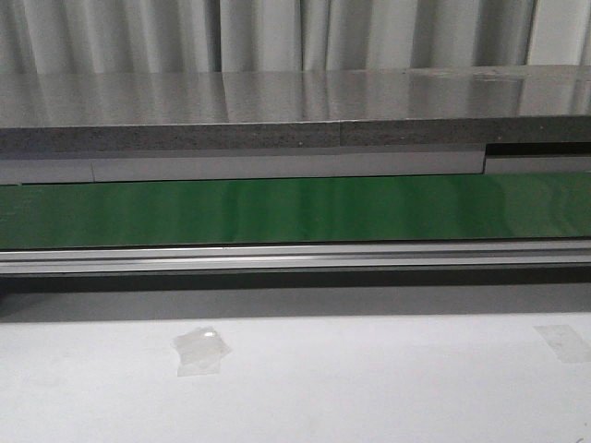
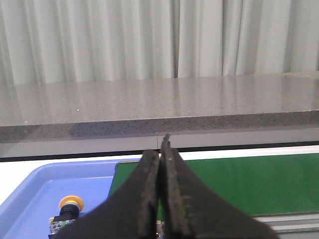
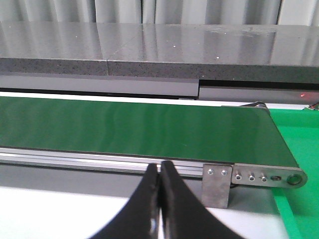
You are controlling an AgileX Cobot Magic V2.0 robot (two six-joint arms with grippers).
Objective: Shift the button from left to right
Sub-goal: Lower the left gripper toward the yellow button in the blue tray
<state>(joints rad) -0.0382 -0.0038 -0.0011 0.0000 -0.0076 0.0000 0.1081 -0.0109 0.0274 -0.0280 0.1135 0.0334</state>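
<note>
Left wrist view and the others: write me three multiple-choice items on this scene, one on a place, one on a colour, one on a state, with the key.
1. Where does the button sit?
A. on the green belt
B. in the blue tray
C. on the grey counter

2. What colour is the button's cap?
A. red
B. white
C. yellow-orange

3. How does the left pincer stand?
A. shut, holding nothing
B. wide open
C. shut on the button

Key:
1 B: in the left wrist view the button lies inside the blue tray, beside the green belt.
2 C: its round cap shows yellow-orange above a black body.
3 A: the left pincer has its fingers pressed together with nothing between them, and the button lies apart from it in the tray. The right pincer is shut and holds nothing too.
</note>
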